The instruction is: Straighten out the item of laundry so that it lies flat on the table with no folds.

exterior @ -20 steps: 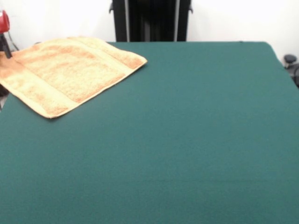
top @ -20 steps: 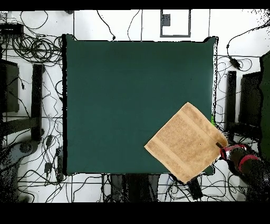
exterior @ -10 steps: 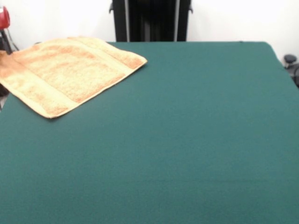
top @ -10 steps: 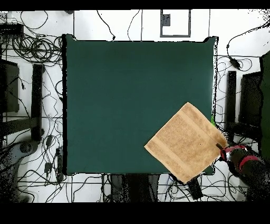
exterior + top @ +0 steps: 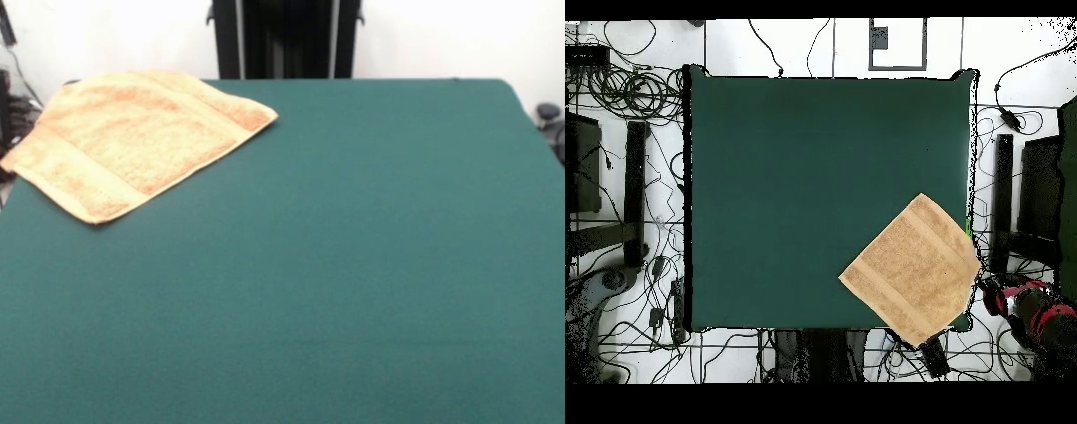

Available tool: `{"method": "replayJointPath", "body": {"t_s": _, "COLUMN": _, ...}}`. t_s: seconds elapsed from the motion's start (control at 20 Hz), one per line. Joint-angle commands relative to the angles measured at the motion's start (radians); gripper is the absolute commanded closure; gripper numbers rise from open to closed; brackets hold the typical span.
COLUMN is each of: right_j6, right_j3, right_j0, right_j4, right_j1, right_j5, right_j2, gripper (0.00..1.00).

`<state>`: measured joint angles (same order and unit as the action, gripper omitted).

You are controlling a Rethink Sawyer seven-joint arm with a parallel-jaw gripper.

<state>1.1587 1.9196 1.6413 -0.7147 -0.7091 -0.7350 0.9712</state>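
- Orange-tan terry towel [image 5: 137, 141] lies spread on the dark green surface [image 5: 353, 265], turned like a diamond, at the far left corner in the front view.
- From overhead the towel [image 5: 913, 270] sits at the lower right corner of the surface [image 5: 795, 190]; two of its corners reach past the edges there.
- Flat woven bands run near two opposite edges of the towel; no fold shows on it.
- Red and black arm end with the gripper [image 5: 1005, 298] shows from overhead, off the surface to the right of the towel's right corner, apart from the cloth; a black fingertip shows at the top left edge of the front view.
- Whether the fingers are released or clenched I cannot tell.
- Cables [image 5: 625, 95] trail over the white floor around the surface.
- Black pedestal [image 5: 284, 40] stands behind the far edge.
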Motion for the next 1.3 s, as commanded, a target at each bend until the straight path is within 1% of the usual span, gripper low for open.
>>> {"method": "replayJointPath", "body": {"t_s": 0.05, "right_j6": 0.090, "right_j3": 0.191, "right_j0": -0.103, "right_j4": 0.206, "right_j1": -0.243, "right_j5": -0.053, "right_j2": 0.121, "gripper": 0.00}}
{"method": "replayJointPath", "body": {"t_s": 0.25, "right_j6": 0.171, "right_j3": 0.275, "right_j0": -0.140, "right_j4": 0.271, "right_j1": -0.360, "right_j5": 0.044, "right_j2": 0.126, "gripper": 0.00}}
{"method": "replayJointPath", "body": {"t_s": 0.35, "right_j6": 0.205, "right_j3": 0.312, "right_j0": -0.165, "right_j4": 0.300, "right_j1": -0.398, "right_j5": 0.088, "right_j2": 0.120, "gripper": 0.00}}
{"method": "replayJointPath", "body": {"t_s": 0.45, "right_j6": 0.230, "right_j3": 0.355, "right_j0": -0.181, "right_j4": 0.329, "right_j1": -0.454, "right_j5": 0.154, "right_j2": 0.130, "gripper": 0.00}}
{"method": "replayJointPath", "body": {"t_s": 0.55, "right_j6": 0.264, "right_j3": 0.390, "right_j0": -0.214, "right_j4": 0.370, "right_j1": -0.509, "right_j5": 0.182, "right_j2": 0.113, "gripper": 0.00}}
{"method": "replayJointPath", "body": {"t_s": 0.65, "right_j6": 0.290, "right_j3": 0.412, "right_j0": -0.254, "right_j4": 0.403, "right_j1": -0.539, "right_j5": 0.194, "right_j2": 0.084, "gripper": 0.00}}
{"method": "replayJointPath", "body": {"t_s": 0.8, "right_j6": 0.334, "right_j3": 0.427, "right_j0": -0.331, "right_j4": 0.409, "right_j1": -0.551, "right_j5": 0.223, "right_j2": 0.004, "gripper": 0.00}}
{"method": "replayJointPath", "body": {"t_s": 0.9, "right_j6": 0.296, "right_j3": 0.527, "right_j0": -0.282, "right_j4": 0.485, "right_j1": -0.621, "right_j5": 0.293, "right_j2": 0.038, "gripper": 0.00}}
{"method": "replayJointPath", "body": {"t_s": 1.0, "right_j6": 0.310, "right_j3": 0.540, "right_j0": -0.318, "right_j4": 0.482, "right_j1": -0.620, "right_j5": 0.321, "right_j2": -0.009, "gripper": 0.00}}
{"method": "replayJointPath", "body": {"t_s": 1.15, "right_j6": 0.321, "right_j3": 0.596, "right_j0": -0.346, "right_j4": 0.507, "right_j1": -0.647, "right_j5": 0.385, "right_j2": -0.039, "gripper": 0.00}}
{"method": "replayJointPath", "body": {"t_s": 1.3, "right_j6": 0.343, "right_j3": 0.617, "right_j0": -0.396, "right_j4": 0.507, "right_j1": -0.651, "right_j5": 0.416, "right_j2": -0.099, "gripper": 0.00}}
